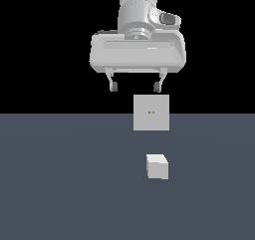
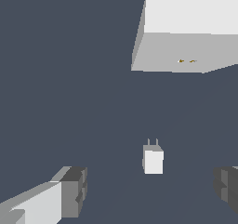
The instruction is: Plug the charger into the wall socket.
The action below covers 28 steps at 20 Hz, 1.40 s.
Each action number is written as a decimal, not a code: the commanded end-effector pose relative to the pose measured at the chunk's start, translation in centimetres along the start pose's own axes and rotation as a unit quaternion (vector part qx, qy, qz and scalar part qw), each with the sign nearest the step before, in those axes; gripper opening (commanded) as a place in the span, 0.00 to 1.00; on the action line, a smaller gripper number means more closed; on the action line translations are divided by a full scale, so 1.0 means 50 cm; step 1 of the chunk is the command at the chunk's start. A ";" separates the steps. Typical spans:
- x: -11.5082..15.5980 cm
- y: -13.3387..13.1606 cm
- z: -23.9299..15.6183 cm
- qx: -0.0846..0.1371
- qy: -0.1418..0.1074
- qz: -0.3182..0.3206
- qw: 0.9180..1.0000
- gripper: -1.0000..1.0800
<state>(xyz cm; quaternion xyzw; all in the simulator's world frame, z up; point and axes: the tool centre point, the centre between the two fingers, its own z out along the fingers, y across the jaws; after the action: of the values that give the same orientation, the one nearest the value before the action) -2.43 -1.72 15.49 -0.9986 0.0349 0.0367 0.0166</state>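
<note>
The charger (image 1: 157, 166) sits on the dark floor (image 1: 60, 184), nearest the exterior camera, a small white block with nothing touching it. In the wrist view two thin prongs stick out of the charger (image 2: 153, 160) on the side facing the wall socket (image 2: 186, 51), so its plug axis already runs toward the panel.

Behind the charger, a short way off and a little toward the exterior view's left, stands the wall socket (image 1: 151, 113), an upright grey square with two tiny yellowish dots at its centre. Charger and socket are apart, not touching.

Above both hangs the gripper (image 1: 136, 87). Its fingers (image 1: 114, 86) are spread wide and hold nothing; in the wrist view the charger lies between and beyond the two fingertips (image 2: 74, 190), about midway from each.

I'd judge the coming move is a descent onto the charger, which lies below the gripper and slightly to the exterior view's right of it.
</note>
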 end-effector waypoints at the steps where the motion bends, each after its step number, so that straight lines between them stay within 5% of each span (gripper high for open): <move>1: 0.000 0.000 0.000 0.000 0.000 0.000 1.000 0.96; 13: -0.019 0.009 0.022 -0.002 0.020 0.000 1.000 0.96; 28: -0.076 0.045 0.108 -0.010 0.091 0.001 0.996 0.96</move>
<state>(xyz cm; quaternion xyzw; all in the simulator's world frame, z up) -6.40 -3.33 10.81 -0.9983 0.0366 -0.0461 0.0049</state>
